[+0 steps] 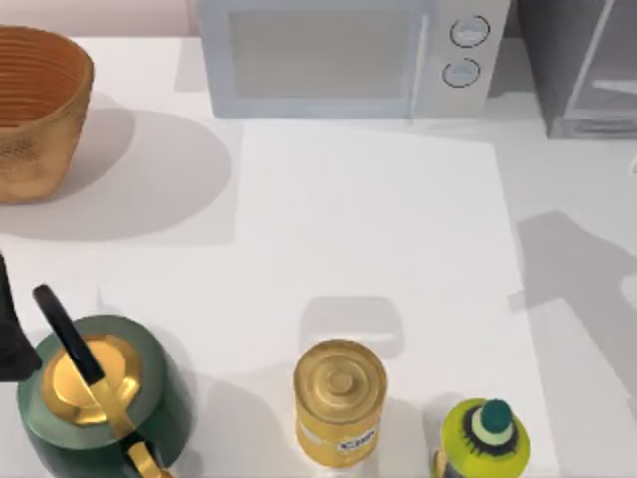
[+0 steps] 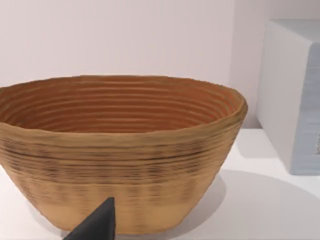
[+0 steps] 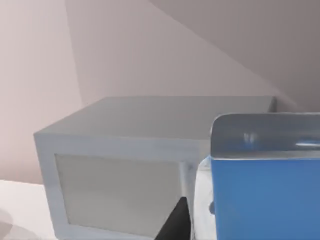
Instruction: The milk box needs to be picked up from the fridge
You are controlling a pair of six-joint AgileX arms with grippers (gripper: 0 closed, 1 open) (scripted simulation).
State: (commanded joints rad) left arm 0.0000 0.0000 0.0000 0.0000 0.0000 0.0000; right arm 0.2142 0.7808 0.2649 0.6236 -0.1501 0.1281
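Milk box (image 3: 265, 185) sits right up against the right wrist cam, blue face and folded silver top close beside a dark fingertip (image 3: 176, 222), w/ the microwave (image 3: 125, 165) behind; prob. carried by the right end effector, but can't tell its opening or grip for sure. Fridge (image 1: 582, 65) stands at the desk's (image 1: 368, 219) far right corner. Left arm is parked at the left edge, facing the basket (image 2: 120, 150).

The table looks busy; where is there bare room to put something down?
The widest free patch is mid-table, between the microwave at the back and the can in front. There is also room between basket and kettle. The front edge is crowded: kettle, can and bottle in a row.
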